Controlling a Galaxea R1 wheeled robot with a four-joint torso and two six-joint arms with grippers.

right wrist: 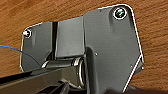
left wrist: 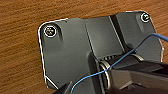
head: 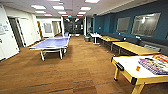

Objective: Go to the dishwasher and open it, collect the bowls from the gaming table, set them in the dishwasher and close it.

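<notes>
Nearest the head camera: the yellow-framed, white-topped game table (head: pixel 140 71) low on the robot's right, with a stack of colourful flat boxes or magazines (head: pixel 154 65) and a small orange object (head: pixel 137 68) lying on its top. Can't make out whether this is the gaming table from the task; no green field or rods visible, and no bowls that I can pick out. Both wrist cameras look down past the robot's own dark plates at brown wood-grain carpet floor (left wrist: pixel 20 37), so both claws hang over bare floor, clear of any furniture. Claw state: cannot tell for either one, fingers aren't visible, nothing seen in them. Dishwasher isn't in sight from here, so its location is unknown at this point. Ahead left, well away from the arms, a blue table-tennis table on white legs (head: pixel 51 43); along the right wall, long yellow-topped benches or tables (head: pixel 135 47) under a teal wall with windows. Risks, as I judge them: the white-topped table's corner sits close to the right side, so a turn to the right could clip it with the base or right arm. Also, the thin blue cable (left wrist: pixel 130 53) looping across the left wrist could snag.
</notes>
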